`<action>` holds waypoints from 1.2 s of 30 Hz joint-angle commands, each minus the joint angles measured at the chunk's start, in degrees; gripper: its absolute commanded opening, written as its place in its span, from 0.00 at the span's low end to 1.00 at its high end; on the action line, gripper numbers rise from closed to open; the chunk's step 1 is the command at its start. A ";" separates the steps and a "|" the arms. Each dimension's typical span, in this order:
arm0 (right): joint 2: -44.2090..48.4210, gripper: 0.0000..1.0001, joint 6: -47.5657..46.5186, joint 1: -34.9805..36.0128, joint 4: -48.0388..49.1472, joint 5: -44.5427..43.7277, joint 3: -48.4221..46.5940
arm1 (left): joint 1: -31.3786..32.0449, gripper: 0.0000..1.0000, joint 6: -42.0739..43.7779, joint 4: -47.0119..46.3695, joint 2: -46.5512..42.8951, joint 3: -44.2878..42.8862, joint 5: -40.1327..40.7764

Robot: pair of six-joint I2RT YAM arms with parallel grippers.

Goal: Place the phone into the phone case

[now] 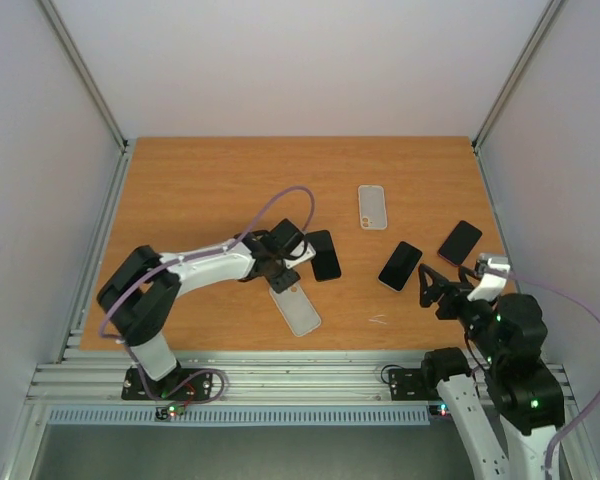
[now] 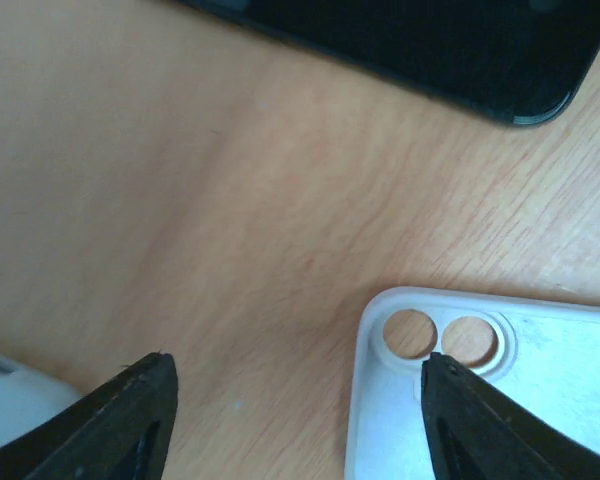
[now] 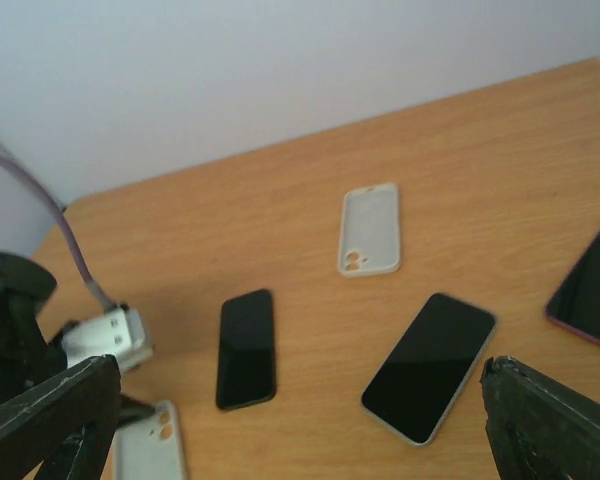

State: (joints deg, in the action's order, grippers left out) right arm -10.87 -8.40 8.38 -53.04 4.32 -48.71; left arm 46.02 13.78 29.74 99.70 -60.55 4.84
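Phone case [image 2: 500, 410] corner under spread left tool [image 2: 295, 375]
Phone [image 2: 430, 40] lies just beyond it; right tool [image 1: 432, 288], also spread, sits well apart.

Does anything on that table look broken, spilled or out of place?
Nothing stands out. Three dark phones and three pale cases lie flat, scattered at different angles, none visibly damaged. The left gripper hovers open above the near case's end.

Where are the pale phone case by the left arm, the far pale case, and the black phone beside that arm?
Near pale plastic phone case [image 1: 300, 312]: top view, its middle.
Far pale plastic phone case [image 1: 372, 207]: top view, its middle.
Black rectangular phone [image 1: 327, 260]: top view, middle of its face.
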 commanded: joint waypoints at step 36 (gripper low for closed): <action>-81.03 0.98 -3.28 25.70 14.66 -1.59 -16.71 | -17.54 0.99 -54.14 -4.32 -51.14 29.35 -9.91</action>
State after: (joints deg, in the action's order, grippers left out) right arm -85.84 -10.98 31.81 -38.57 7.09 -60.10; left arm 29.87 -35.97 28.93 51.53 -34.48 -1.04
